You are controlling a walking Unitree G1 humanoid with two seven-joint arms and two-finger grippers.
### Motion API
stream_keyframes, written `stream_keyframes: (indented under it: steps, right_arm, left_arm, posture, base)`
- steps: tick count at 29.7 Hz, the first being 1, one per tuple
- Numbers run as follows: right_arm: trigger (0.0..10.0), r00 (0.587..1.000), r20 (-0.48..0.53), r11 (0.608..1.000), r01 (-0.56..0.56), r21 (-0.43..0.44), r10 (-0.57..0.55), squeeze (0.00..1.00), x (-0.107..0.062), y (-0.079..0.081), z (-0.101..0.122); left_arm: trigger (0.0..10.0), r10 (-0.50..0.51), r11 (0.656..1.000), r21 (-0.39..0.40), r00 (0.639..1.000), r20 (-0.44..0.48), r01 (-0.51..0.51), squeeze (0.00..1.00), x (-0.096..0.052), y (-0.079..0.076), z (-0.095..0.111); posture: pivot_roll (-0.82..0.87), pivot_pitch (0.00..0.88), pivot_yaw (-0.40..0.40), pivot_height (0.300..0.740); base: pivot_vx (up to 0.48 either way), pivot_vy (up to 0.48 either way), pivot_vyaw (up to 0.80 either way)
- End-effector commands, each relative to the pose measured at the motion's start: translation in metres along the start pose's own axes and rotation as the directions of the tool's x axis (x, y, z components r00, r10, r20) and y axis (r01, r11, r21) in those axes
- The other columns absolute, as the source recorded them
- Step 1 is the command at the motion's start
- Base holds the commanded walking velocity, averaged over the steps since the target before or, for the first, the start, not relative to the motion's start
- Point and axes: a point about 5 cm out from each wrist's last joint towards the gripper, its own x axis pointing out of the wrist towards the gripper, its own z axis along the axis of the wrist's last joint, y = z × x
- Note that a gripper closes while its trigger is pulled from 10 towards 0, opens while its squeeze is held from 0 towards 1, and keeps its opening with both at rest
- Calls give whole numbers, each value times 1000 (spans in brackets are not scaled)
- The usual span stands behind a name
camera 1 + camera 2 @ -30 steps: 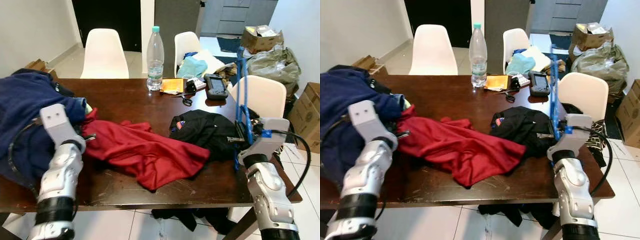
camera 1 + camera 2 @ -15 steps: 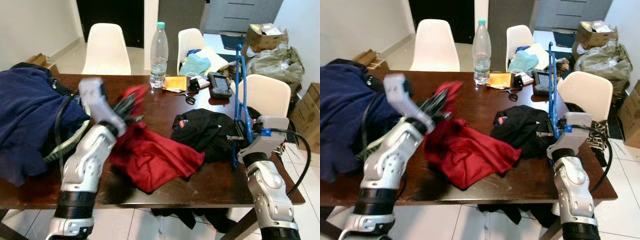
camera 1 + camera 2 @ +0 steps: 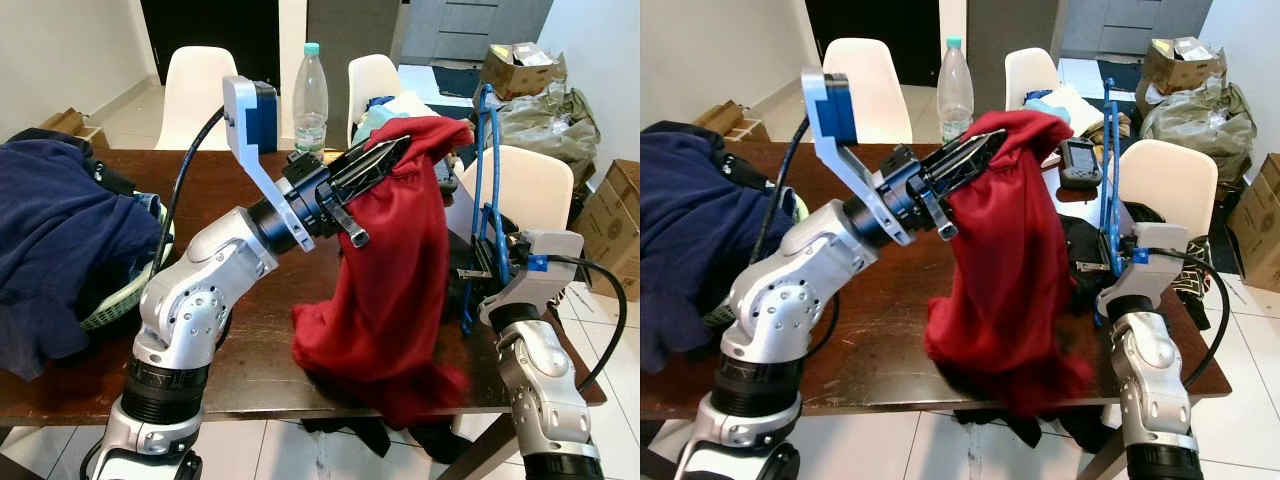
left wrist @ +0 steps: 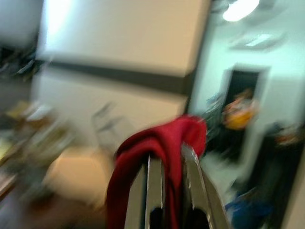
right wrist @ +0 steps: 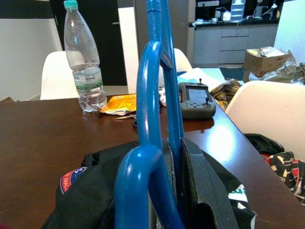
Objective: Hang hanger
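Note:
My left gripper (image 3: 395, 147) is raised over the middle of the table, shut on the top of a red garment (image 3: 392, 280) that hangs from it down to the table's front edge. The left wrist view shows the red garment (image 4: 157, 152) bunched between the two black fingers (image 4: 153, 191). At the table's right edge my right gripper (image 3: 487, 268) is shut on a blue hanger (image 3: 484, 190) held upright. The blue hanger (image 5: 157, 105) runs up between the fingers in the right wrist view. A black garment (image 5: 100, 191) lies on the table just beyond it.
A dark wooden table (image 3: 240, 200) carries a blue garment heap (image 3: 55, 240) over a basket at left, a water bottle (image 3: 310, 95), an orange packet and a handheld device (image 5: 194, 99). White chairs (image 3: 535, 190) stand around it. Boxes and bags (image 3: 540, 95) sit at the back right.
My left arm has swung up and to the right, lifting the red garment off the table so that it now hangs. The right gripper holds the hanger as before.

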Motion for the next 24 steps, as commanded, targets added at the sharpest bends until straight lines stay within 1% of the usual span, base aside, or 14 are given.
stream_keyframes:
  steps: [1, 3, 4, 6, 7, 9, 15, 16, 19, 20, 21, 22, 23, 24]
  right_arm:
    - [10000, 994, -107, 1000, 23, 5, -23, 0, -7, -5, -21]
    - [10000, 994, -109, 1000, 20, 4, -19, 0, -8, -5, -21]
    - [10000, 994, -112, 1000, 17, 3, -16, 0, -8, -5, -22]
    - [10000, 994, -112, 1000, 17, 3, -16, 0, -8, -5, -22]
    - [10000, 993, -115, 1000, 13, 3, -12, 0, -8, -4, -22]
    - [10000, 993, -117, 1000, 10, 2, -10, 0, -9, -4, -22]
    - [10000, 993, -120, 1000, 10, 0, -10, 0, -10, -4, -22]
    - [10000, 992, -123, 1000, 11, -2, -11, 0, -11, -4, -23]
    - [10000, 992, -123, 1000, 11, -2, -11, 0, -11, -4, -23]
    - [10000, 992, -125, 1000, 11, -3, -12, 0, -12, -5, -23]
    - [10000, 992, -125, 1000, 11, -3, -12, 0, -12, -5, -23]
    - [10000, 992, -127, 1000, 12, -4, -12, 0, -12, -5, -23]
    - [10000, 992, -127, 1000, 12, -4, -12, 0, -12, -5, -23]
    - [10000, 992, -128, 1000, 13, -4, -13, 0, -13, -5, -23]
  left_arm:
    - [10000, 137, 991, -1, 987, -83, -137, 0, -12, 21, -16]
    - [10000, 268, 963, 19, 941, -207, -271, 0, -31, 41, -37]
    - [10000, 373, 925, 59, 866, -335, -376, 0, -54, 58, -59]
    - [10000, 373, 925, 59, 866, -335, -376, 0, -54, 58, -59]
    - [10000, 426, 893, 67, 790, -442, -444, 0, -76, 69, -76]
    - [10000, 462, 871, 120, 714, -526, -476, 0, -98, 77, -88]
    - [10000, 566, 815, 273, 600, -566, -511, 0, -128, 94, -89]
    - [10000, 690, 722, 427, 523, -499, -545, 0, -140, 111, -78]
    - [10000, 690, 722, 427, 523, -499, -545, 0, -140, 111, -78]
    - [10000, 793, 609, 556, 458, -402, -566, 0, -150, 126, -62]
    - [10000, 793, 609, 556, 458, -402, -566, 0, -150, 126, -62]
    - [10000, 862, 502, 636, 404, -307, -587, 0, -158, 138, -45]
    - [10000, 862, 502, 636, 404, -307, -587, 0, -158, 138, -45]
    - [10000, 891, 442, 675, 376, -254, -591, 0, -163, 145, -35]
  posture:
    - [85, 86, 1, 740]
    - [85, 90, -1, 740]
    - [87, 91, -1, 740]
    - [87, 91, -1, 740]
    - [88, 97, -2, 740]
    - [86, 102, 0, 740]
    - [83, 107, 1, 740]
    - [80, 113, 1, 740]
    - [80, 113, 1, 740]
    - [75, 114, 0, 740]
    - [75, 114, 0, 740]
    - [74, 115, 2, 740]
    - [74, 115, 2, 740]
    - [74, 115, 2, 740]
  base:
    - [0, 0, 0]
    - [0, 0, 0]
    - [0, 0, 0]
    - [0, 0, 0]
    - [0, 0, 0]
    - [0, 0, 0]
    - [0, 0, 0]
    - [0, 0, 0]
    - [0, 0, 0]
    - [0, 0, 0]
    - [0, 0, 0]
    - [0, 0, 0]
    - [0, 0, 0]
    - [0, 0, 0]
